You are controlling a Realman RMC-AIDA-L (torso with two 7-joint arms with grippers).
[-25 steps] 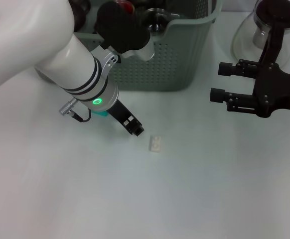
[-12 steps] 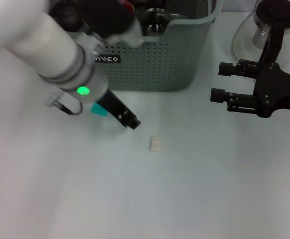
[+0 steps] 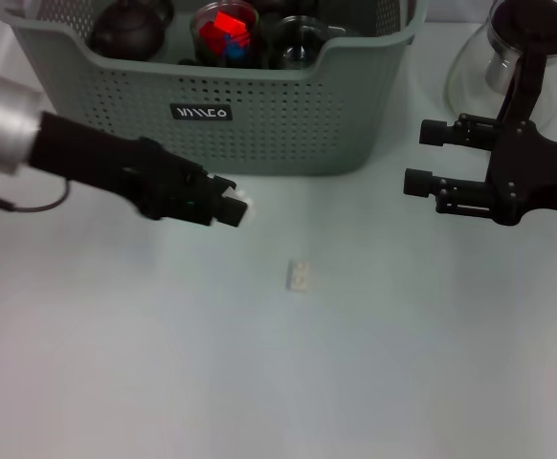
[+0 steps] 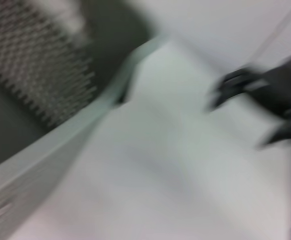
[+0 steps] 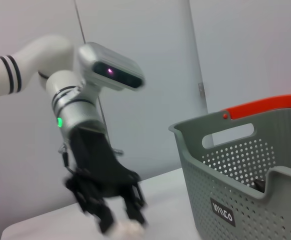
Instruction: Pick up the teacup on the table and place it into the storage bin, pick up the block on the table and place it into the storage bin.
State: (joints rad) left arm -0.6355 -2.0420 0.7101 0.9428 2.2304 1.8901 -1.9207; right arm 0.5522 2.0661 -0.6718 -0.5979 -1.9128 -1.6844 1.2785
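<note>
The left wrist view is smearing badly for us; we are only making out the perforated wall of the storage bin (image 4: 35,75) and a dark shape farther off. From the head we are seeing the grey-green storage bin (image 3: 288,124) at the table's (image 3: 355,382) far side, already holding a dark teapot (image 3: 125,29) and a glass of red blocks (image 3: 223,24). A small white block (image 3: 300,275) is lying flat on the table, in front of the bin.

The left gripper (image 3: 235,206) is reaching across just before the bin, apparently pinching something small and white (image 5: 128,228); we cannot identify it. The right gripper (image 3: 414,158) is hanging spread wide, empty, beside a glass teapot (image 3: 523,48).
</note>
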